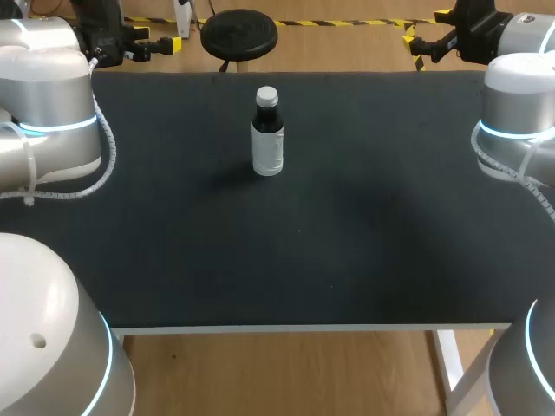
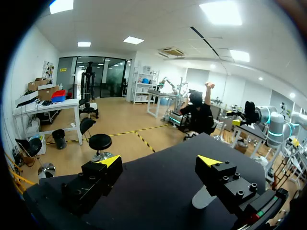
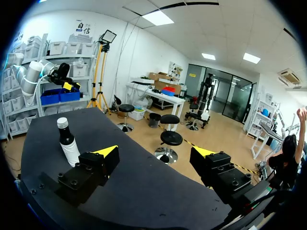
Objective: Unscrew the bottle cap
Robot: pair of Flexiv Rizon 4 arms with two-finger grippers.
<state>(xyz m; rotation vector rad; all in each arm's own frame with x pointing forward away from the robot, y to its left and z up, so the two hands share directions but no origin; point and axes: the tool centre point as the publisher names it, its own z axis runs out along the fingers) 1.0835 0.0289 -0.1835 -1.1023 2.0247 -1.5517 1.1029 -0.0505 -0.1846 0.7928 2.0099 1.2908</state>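
Note:
A small dark bottle (image 1: 267, 139) with a white label and a white cap (image 1: 267, 94) stands upright on the black table, toward the far middle. My left gripper (image 1: 165, 45) hangs open over the far left corner, well away from the bottle. My right gripper (image 1: 422, 45) hangs open over the far right corner, also clear of it. In the right wrist view the bottle (image 3: 69, 144) stands beyond one finger of the open gripper (image 3: 156, 152), nothing between the fingers. In the left wrist view the gripper (image 2: 159, 162) is open and empty; a pale shape (image 2: 201, 198), partly hidden behind one finger, may be the bottle.
The black table top (image 1: 347, 251) carries only the bottle. Its front edge (image 1: 303, 328) runs across the near side. My arms' grey links (image 1: 52, 104) (image 1: 519, 113) stand over the left and right edges.

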